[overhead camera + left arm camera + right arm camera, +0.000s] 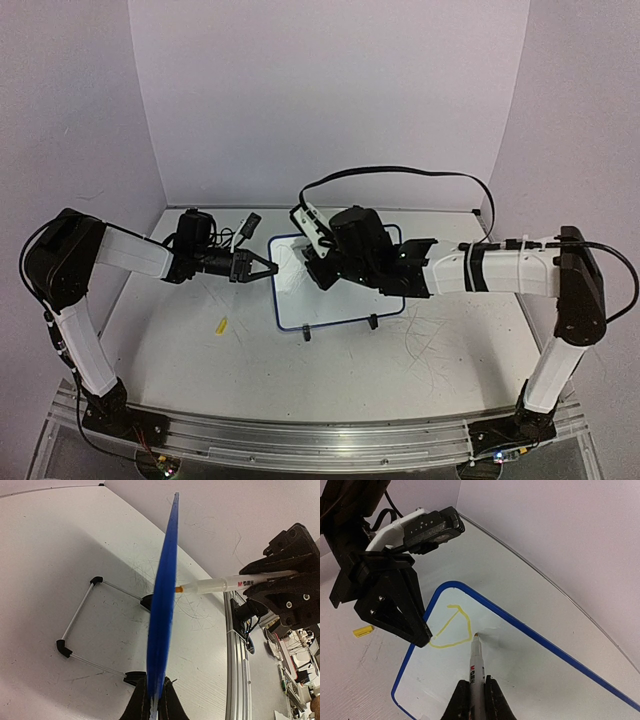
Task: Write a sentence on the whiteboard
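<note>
The whiteboard (345, 305), white with a thin blue rim, stands tilted on the table's middle. My left gripper (268, 268) is shut on its left edge; the left wrist view shows the blue rim (164, 605) edge-on between that gripper's jaws (154, 702). My right gripper (477, 692) is shut on a white marker (477, 662), whose tip touches the board face (535, 675). Of the sentence, one yellow D-shaped letter (451, 630) shows just left of the tip. The marker (220, 584) and right gripper (285, 587) also appear from the side.
A yellow marker cap (222, 324) lies on the table left of the board. The board's wire stand (80, 620) reaches back behind it, and black clip feet (307, 334) hold its lower edge. A metal rail (235, 670) runs along the table's near edge. Walls close the back and sides.
</note>
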Motion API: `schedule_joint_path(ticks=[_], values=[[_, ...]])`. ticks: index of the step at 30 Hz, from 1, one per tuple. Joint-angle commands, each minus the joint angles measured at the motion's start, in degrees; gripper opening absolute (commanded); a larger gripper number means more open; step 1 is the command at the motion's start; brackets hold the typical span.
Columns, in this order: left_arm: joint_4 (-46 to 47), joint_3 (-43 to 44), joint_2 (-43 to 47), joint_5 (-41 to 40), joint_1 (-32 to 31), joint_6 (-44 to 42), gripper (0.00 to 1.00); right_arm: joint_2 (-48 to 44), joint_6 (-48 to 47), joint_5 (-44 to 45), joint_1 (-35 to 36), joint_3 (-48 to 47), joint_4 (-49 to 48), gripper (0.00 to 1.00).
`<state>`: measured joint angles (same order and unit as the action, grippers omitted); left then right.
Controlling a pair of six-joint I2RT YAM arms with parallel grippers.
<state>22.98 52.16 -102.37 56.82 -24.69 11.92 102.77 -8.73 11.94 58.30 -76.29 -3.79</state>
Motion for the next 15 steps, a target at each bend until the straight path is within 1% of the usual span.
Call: schedule_joint_path(ticks=[1,15], values=[[-1.63,1.36,1.73,-1.52,-0.01,-0.85,0.0,1.14,0.95,1.23,0.12,-2.27,-0.29,0.0],[-1.69,1.5,1.56,-1.46,-0.06,-0.85,0.0,0.34,2.12,4.22,0.1,-1.69,1.15,0.0]])
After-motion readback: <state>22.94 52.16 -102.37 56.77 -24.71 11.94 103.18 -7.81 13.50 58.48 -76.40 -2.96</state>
